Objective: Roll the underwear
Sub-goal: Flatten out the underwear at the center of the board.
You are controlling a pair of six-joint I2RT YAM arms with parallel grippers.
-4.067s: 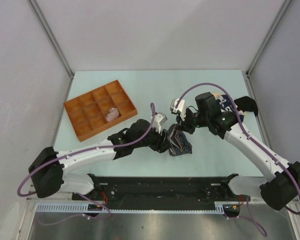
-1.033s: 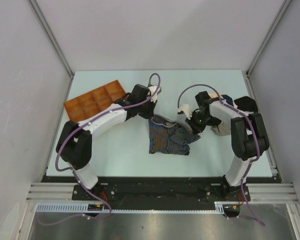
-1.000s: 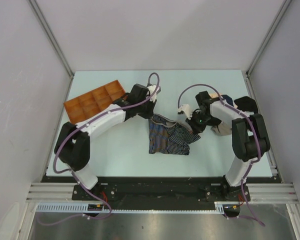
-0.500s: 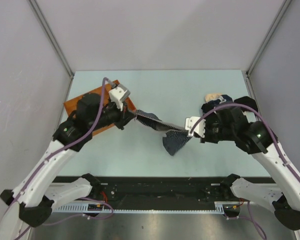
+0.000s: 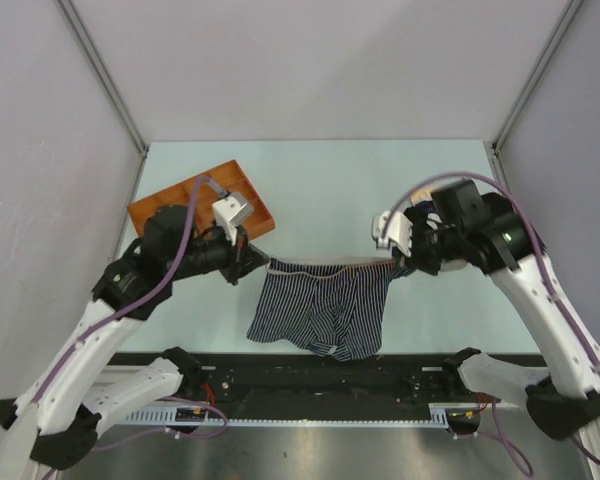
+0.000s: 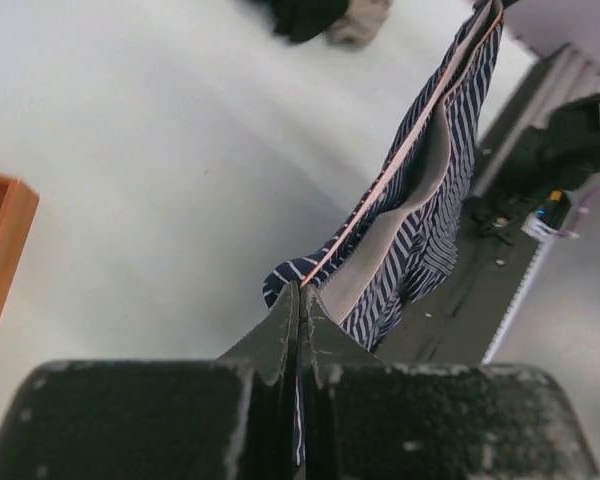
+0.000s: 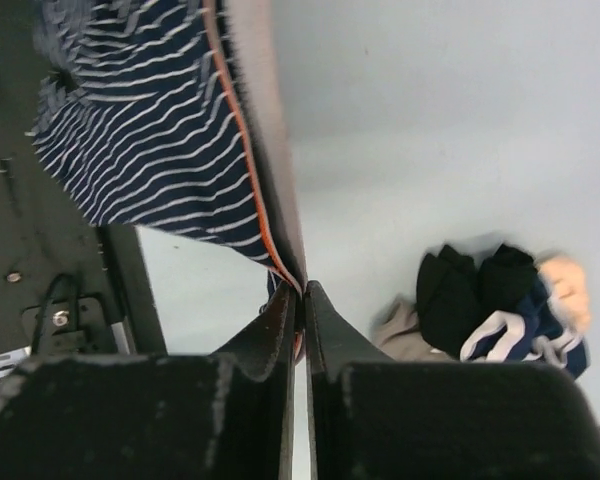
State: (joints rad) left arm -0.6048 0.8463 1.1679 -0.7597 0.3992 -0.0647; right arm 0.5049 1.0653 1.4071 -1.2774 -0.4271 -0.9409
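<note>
Striped underwear (image 5: 323, 308) is off the tabletop (image 5: 320, 185), held in the air between the two arms and spread wide and flat. Navy with thin white stripes. The waistband runs along the top, pulled almost straight with a slight sag in the middle. The leg openings hang down toward the near edge. In the top view the lower hem overlaps the black rail (image 5: 280, 372) at the arm bases (whether it touches anything there, I cannot tell).

Left gripper (image 5: 255, 263): clenched on the left corner of the waistband. In the wrist view the fingers (image 6: 275, 335) are pressed together with the cloth edge pinched at their tips. A thin orange line of trim runs away from them along the band.

Right gripper (image 5: 400, 264): clenched on the right corner of the waistband. Its wrist view shows the same thing: fingers (image 7: 270, 330) tight together, band caught between the tips, striped cloth falling away to one side.

The two grippers sit at about the same height, well apart, with the garment taut between them.

Tray (image 5: 248, 190): orange, compartmented, at the far left of the tabletop, just behind the left gripper. The left arm covers part of it, and its contents are not readable.

Pile (image 7: 480, 295): more garments bunched together on the right side of the tabletop: black, beige, and navy with white trim, all touching. The right arm hides most of it in the top view.
</note>
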